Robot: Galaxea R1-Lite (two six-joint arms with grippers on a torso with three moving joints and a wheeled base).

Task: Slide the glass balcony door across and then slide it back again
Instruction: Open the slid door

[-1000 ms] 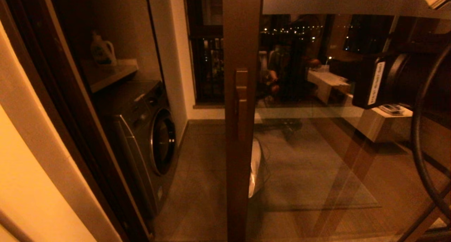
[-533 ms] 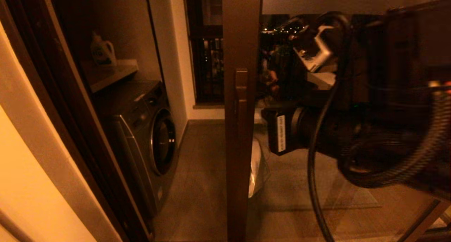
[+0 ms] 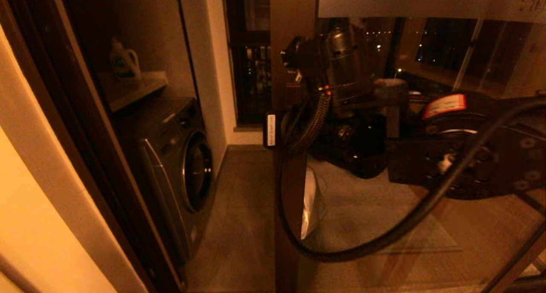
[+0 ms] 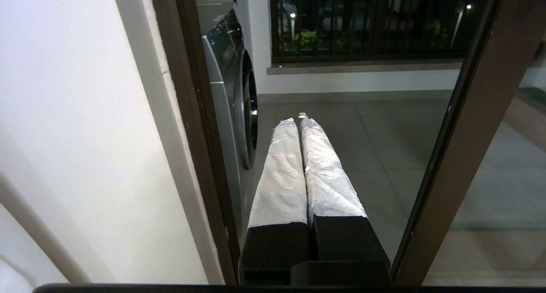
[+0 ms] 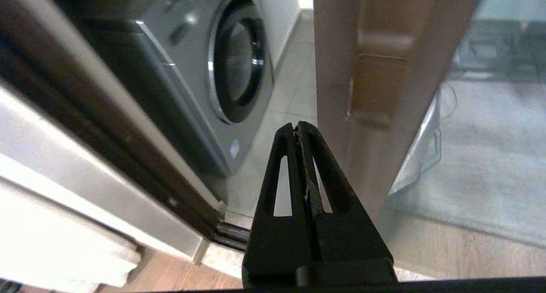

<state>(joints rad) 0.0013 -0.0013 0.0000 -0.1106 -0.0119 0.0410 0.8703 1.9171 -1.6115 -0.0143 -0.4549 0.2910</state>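
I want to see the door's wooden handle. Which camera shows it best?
The right wrist view: the handle shows large, just beyond the shut right gripper. In the head view the right arm hides it. The left wrist view shows only the door's frame.

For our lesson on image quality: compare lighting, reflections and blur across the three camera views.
Head view: dim, amber, the glass balcony door mirrors room and city lights. Left wrist view: brighter, neutral, left gripper sharp, the window dark. Right wrist view: right gripper sharp, the washing machine and the door's handle softly blurred.
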